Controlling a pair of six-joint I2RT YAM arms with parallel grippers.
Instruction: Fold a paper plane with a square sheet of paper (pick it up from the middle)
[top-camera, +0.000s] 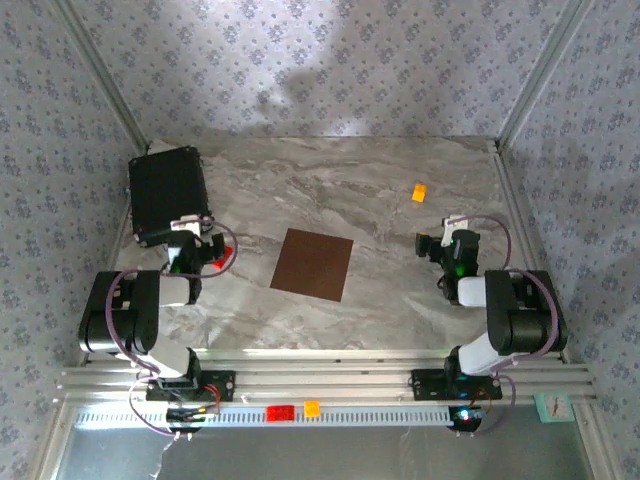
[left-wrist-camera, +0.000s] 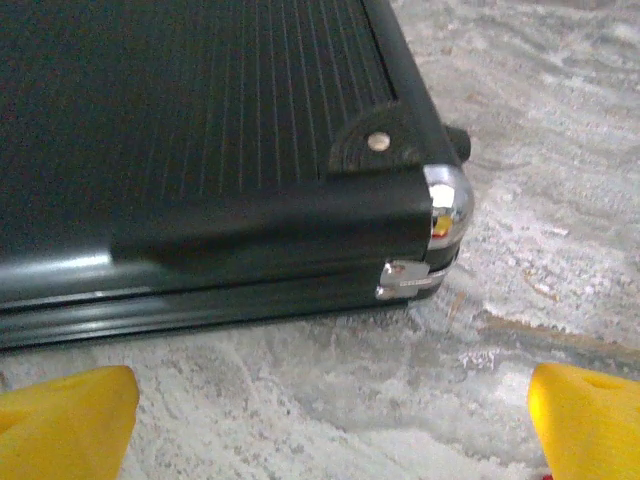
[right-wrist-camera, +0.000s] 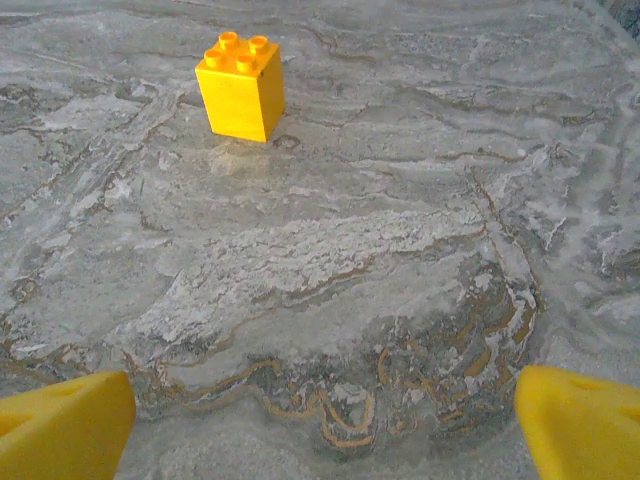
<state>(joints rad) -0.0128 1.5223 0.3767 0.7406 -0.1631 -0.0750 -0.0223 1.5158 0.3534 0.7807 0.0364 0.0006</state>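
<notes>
1. Marbled grey tabletop (top-camera: 400, 190), patterned walls around.
2. Black case (top-camera: 167, 192) far left.
3. Square sheet of paper (top-camera: 312, 264) lies flat mid-tabletop, between the arms, about equally near each.
4. Left gripper (top-camera: 192, 238) and right gripper (top-camera: 440, 243): fingers apart, empty.
5. Orange block (right-wrist-camera: 240, 84) ahead of the right gripper.

The square sheet of paper (top-camera: 312, 264) is matte dark brown; the table (top-camera: 400, 290) under it is grey-white marble with swirling tan and rust veins; beyond the sheet to its left, the case (top-camera: 168, 193) is black with fine ribbed lines, its corner cap (left-wrist-camera: 447, 205) bright chrome; beyond the sheet to its right, the studded block (right-wrist-camera: 240, 85) is yellow-orange; the left gripper (left-wrist-camera: 320, 440) and right gripper (right-wrist-camera: 320, 430) have yellow fingertips (left-wrist-camera: 65, 425); nearer than the sheet, on the silver rail (top-camera: 350, 380), sit what look like a red block (top-camera: 279, 412) and an orange block (top-camera: 311, 408); the walls (top-camera: 330, 60) are grey-blue with a small repeating floral print.
</notes>
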